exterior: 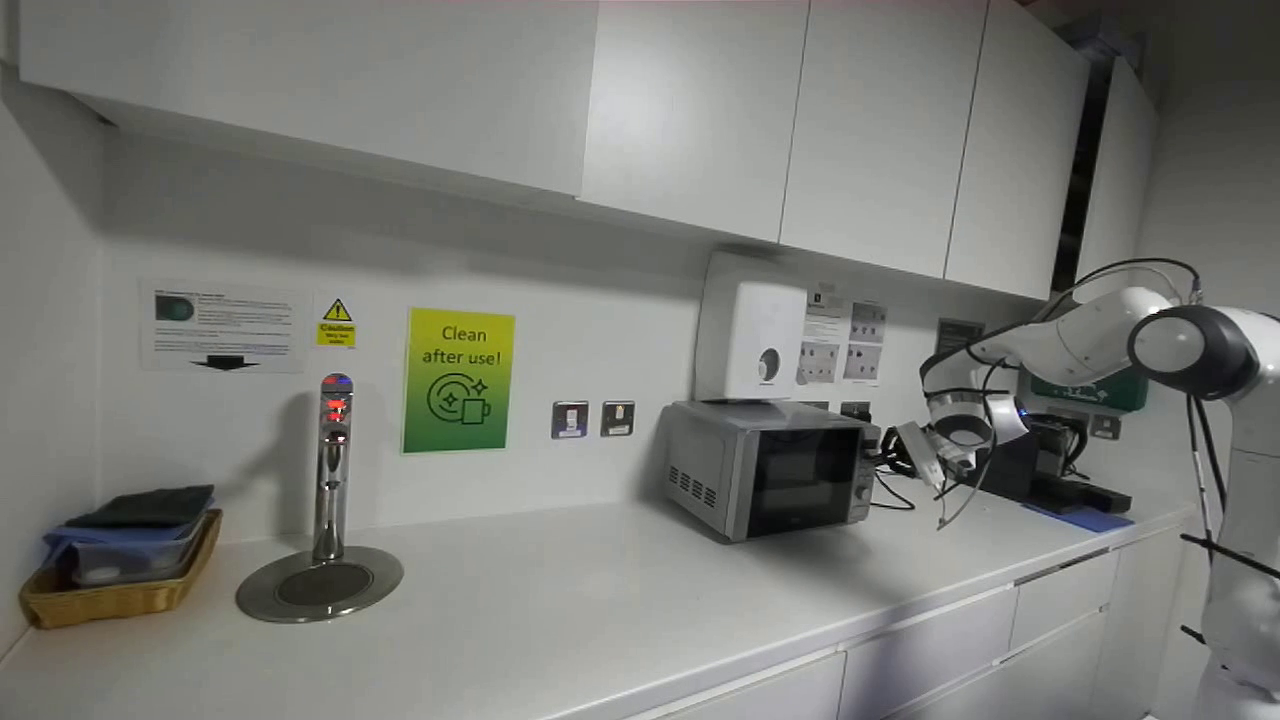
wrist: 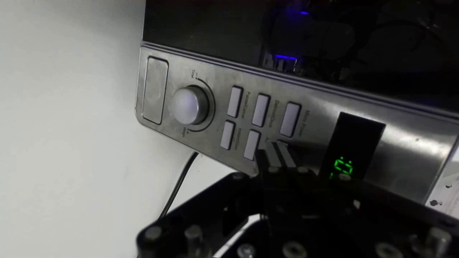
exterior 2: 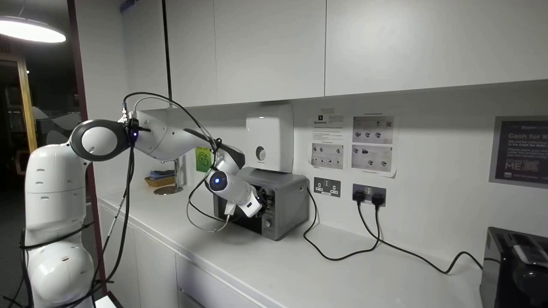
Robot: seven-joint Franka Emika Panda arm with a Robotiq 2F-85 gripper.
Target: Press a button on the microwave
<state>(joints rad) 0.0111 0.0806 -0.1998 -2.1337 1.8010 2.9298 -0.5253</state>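
Pointing clenched, empty fingers (wrist: 287, 156) at microwave (exterior: 768, 470) near back edge of worktop (exterior: 520, 610). I see Micro Power button (wrist: 290, 120) just beyond them, long axis their way; contact unclear.

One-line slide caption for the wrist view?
Closed gripper at the buttons of the microwave, its tip between the dial and the green-lit display; contact unclear.

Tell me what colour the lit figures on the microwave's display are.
Green, on the microwave's black display; the wrist view shows it best.
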